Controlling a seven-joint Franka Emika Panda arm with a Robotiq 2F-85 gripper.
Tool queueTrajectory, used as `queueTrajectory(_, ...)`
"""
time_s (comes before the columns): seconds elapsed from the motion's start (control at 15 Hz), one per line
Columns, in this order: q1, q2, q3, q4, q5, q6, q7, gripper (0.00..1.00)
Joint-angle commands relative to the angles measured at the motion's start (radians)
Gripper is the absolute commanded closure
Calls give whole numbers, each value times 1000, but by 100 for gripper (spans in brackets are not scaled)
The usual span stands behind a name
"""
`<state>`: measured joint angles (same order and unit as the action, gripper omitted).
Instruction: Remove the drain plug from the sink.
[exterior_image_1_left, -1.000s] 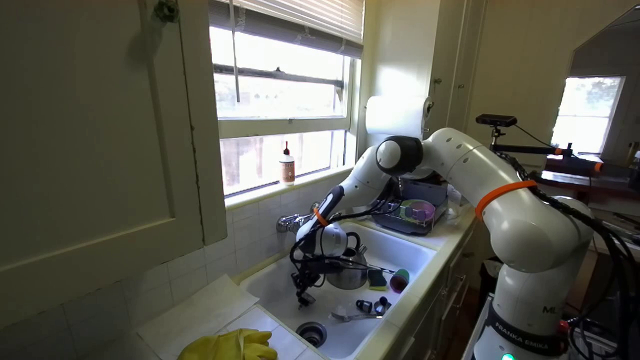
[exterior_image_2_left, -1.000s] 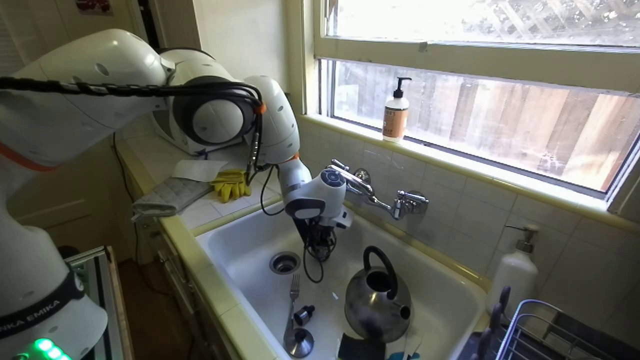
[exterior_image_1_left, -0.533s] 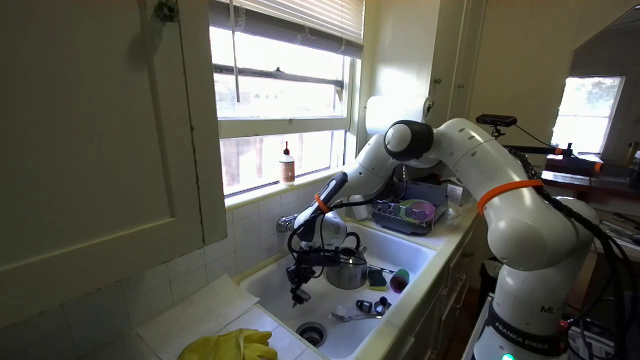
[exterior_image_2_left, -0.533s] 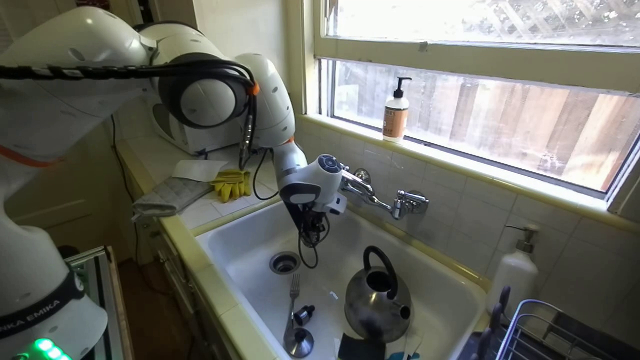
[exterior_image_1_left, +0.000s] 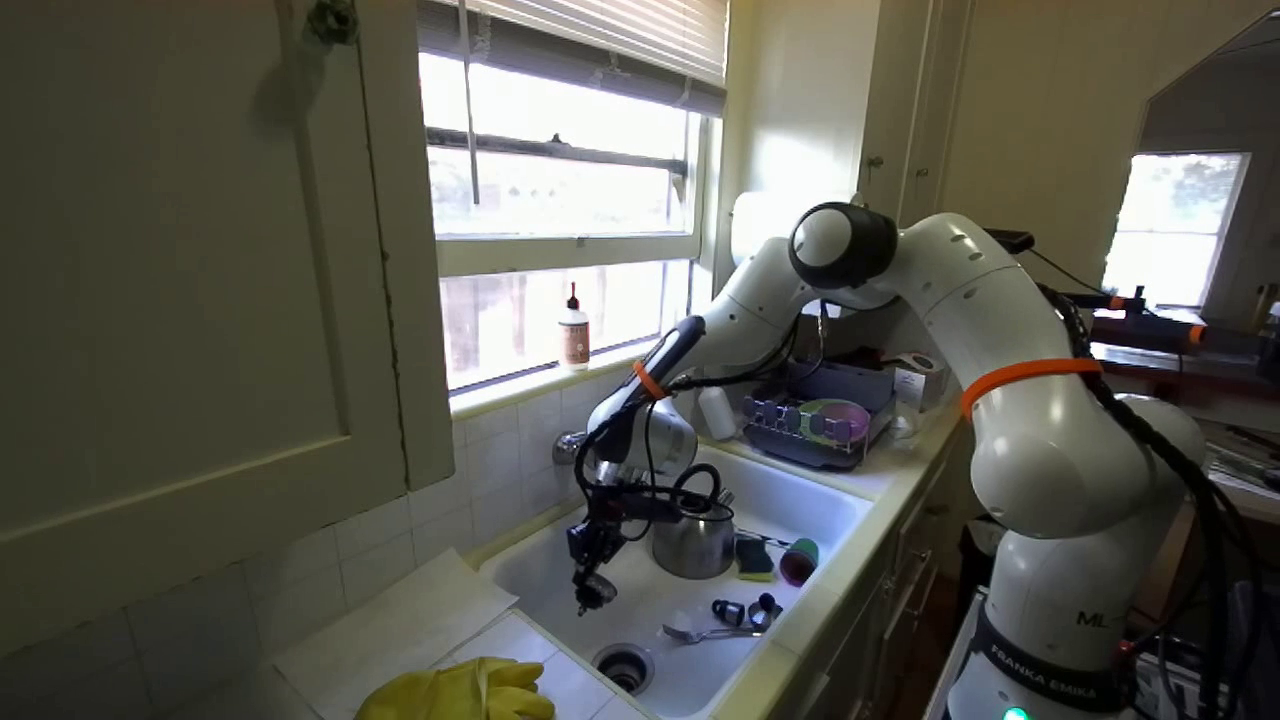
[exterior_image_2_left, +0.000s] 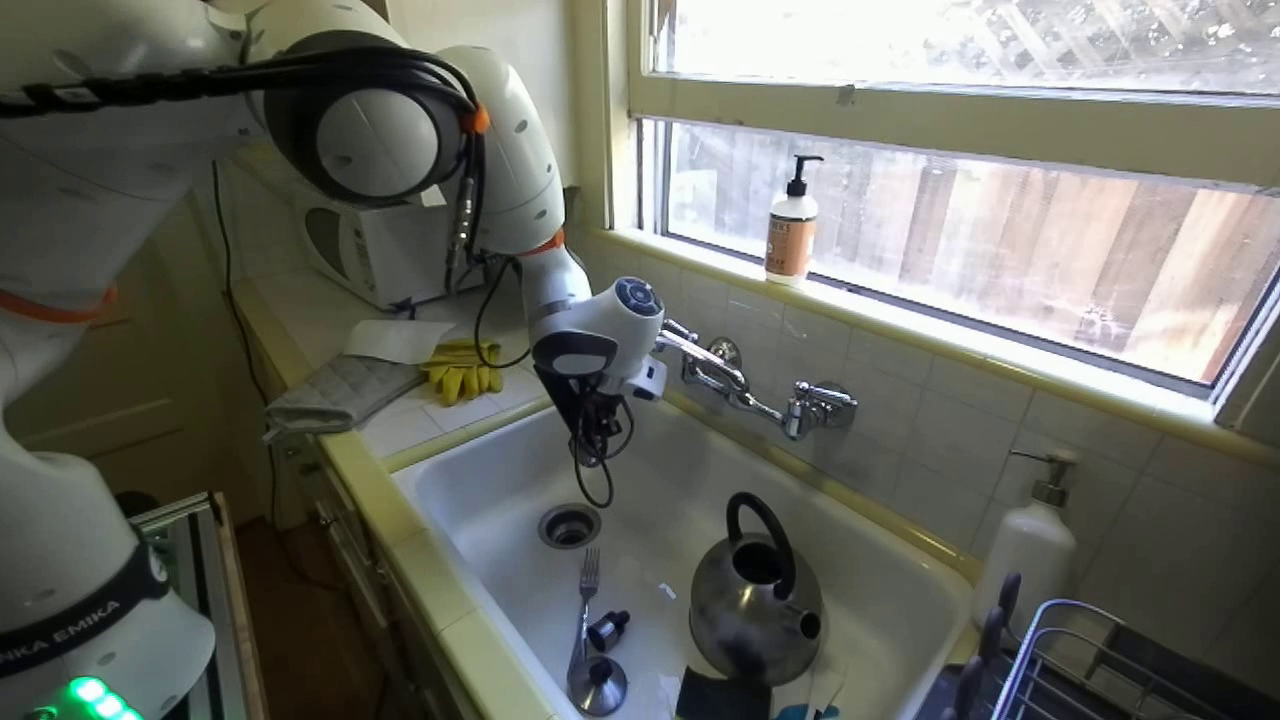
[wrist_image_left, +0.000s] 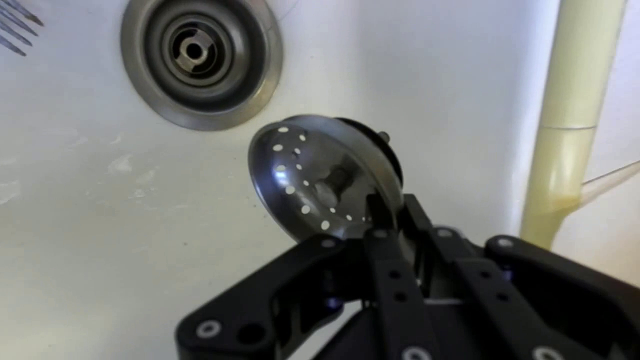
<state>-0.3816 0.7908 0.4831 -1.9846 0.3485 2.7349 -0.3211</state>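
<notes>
The drain plug (wrist_image_left: 280, 200) is a round metal strainer with small holes and a knob in its middle. In the wrist view my gripper (wrist_image_left: 395, 207) is shut on its rim, and the plug hangs tilted above the basin. In an exterior view the plug (exterior_image_1_left: 597, 592) is a small dark round shape at the gripper's tips (exterior_image_1_left: 590, 572). In another exterior view the gripper (exterior_image_2_left: 592, 440) is over the sink and the plug is hard to make out. The white sink (exterior_image_2_left: 880, 590) has an open drain hole (wrist_image_left: 200, 60), which is apart from the plug.
A steel kettle (exterior_image_2_left: 755, 610) stands in the sink. A fork (exterior_image_2_left: 588, 575), a small metal funnel (exterior_image_2_left: 598, 686), a dark small part (exterior_image_2_left: 608, 630) and a sponge (exterior_image_1_left: 754, 558) lie there. Chrome taps (exterior_image_2_left: 740, 385) are on the wall. Yellow gloves (exterior_image_1_left: 455, 690) lie on the counter.
The arm has risen, and the gripper has lifted and moved away from the kettle toward the sink's drain end with the plug in it. The sink's contents have not moved.
</notes>
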Motion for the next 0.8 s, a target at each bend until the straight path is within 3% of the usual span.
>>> queueTrajectory(0.0,-42,-102,73,-103,58,12,-98,97)
queueTrajectory(0.4,-40,-178,146,-152,105,42,-197,97)
queueTrajectory(0.73,-14,-176,186,-124,89,36,-261,97)
